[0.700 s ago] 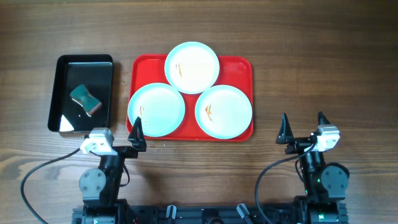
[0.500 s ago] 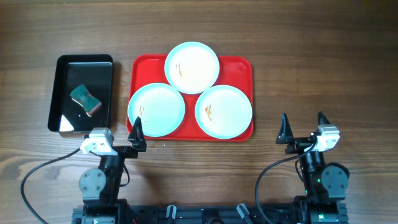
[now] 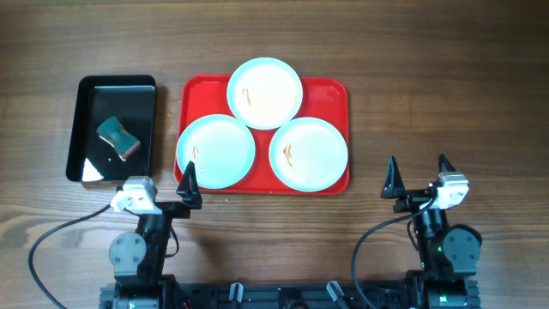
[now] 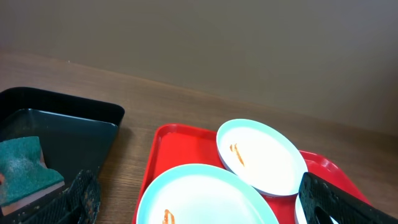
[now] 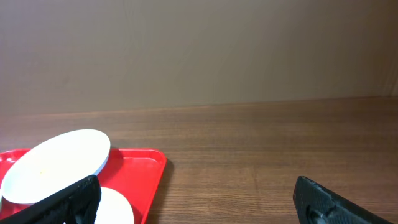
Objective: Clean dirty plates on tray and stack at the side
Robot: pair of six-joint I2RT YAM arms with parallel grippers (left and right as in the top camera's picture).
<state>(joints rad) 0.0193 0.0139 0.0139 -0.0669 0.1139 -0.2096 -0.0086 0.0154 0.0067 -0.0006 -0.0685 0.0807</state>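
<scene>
The red tray [image 3: 333, 90] lies at the table's middle with three pale blue-white plates on it. The back plate [image 3: 264, 93] overhangs the far rim, the front-left plate [image 3: 216, 151] overhangs the left rim, and the front-right plate [image 3: 308, 154] sits inside. Each has a small orange-brown smear. My left gripper [image 3: 163, 182] is open and empty, just in front of the front-left plate [image 4: 205, 199]. My right gripper [image 3: 418, 176] is open and empty, to the right of the tray [image 5: 140, 174]. The left wrist view also shows the back plate [image 4: 261, 155].
A black rectangular tray [image 3: 141, 94] stands left of the red tray and holds a teal sponge [image 3: 118, 138]; both also show in the left wrist view, tray [image 4: 74, 130] and sponge [image 4: 25, 171]. Bare wooden table [image 3: 446, 94] lies to the right.
</scene>
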